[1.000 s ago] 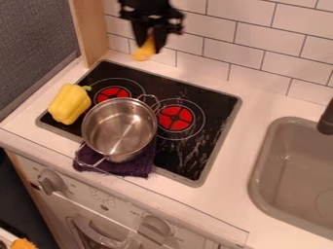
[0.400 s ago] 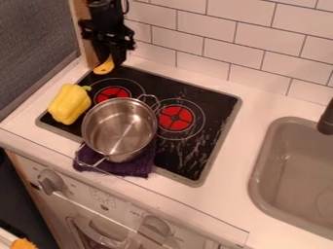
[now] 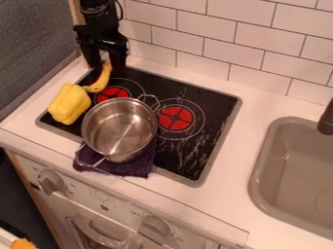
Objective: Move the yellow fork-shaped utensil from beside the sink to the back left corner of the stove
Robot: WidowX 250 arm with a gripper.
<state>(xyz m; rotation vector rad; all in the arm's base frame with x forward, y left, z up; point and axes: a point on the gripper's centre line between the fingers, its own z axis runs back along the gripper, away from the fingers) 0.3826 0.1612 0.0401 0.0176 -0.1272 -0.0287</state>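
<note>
At the upper left, the black gripper (image 3: pixel 107 63) hangs over the back left corner of the stove. Its fingers stand apart, open, with the upper end of a yellow banana (image 3: pixel 101 82) in the gap between them. The banana curves down over the back left burner, its lower end close to the green stem of a yellow bell pepper (image 3: pixel 69 104). That pepper rests on the left edge of the stove (image 3: pixel 219 137). In front of the burners is a steel pot (image 3: pixel 120 129), partly over a dark purple cloth (image 3: pixel 138 166).
A wooden post and grey panel (image 3: pixel 34 30) border the left side, beside the arm. White wall tiles (image 3: pixel 253 44) rise behind the stove. On the right is a grey sink (image 3: pixel 261 168) with a dark faucet (image 3: pixel 326 118).
The gripper has moved left and down to the stove's back left corner, bringing the banana with it. Its fingers have since parted, and more of the banana shows below them.
</note>
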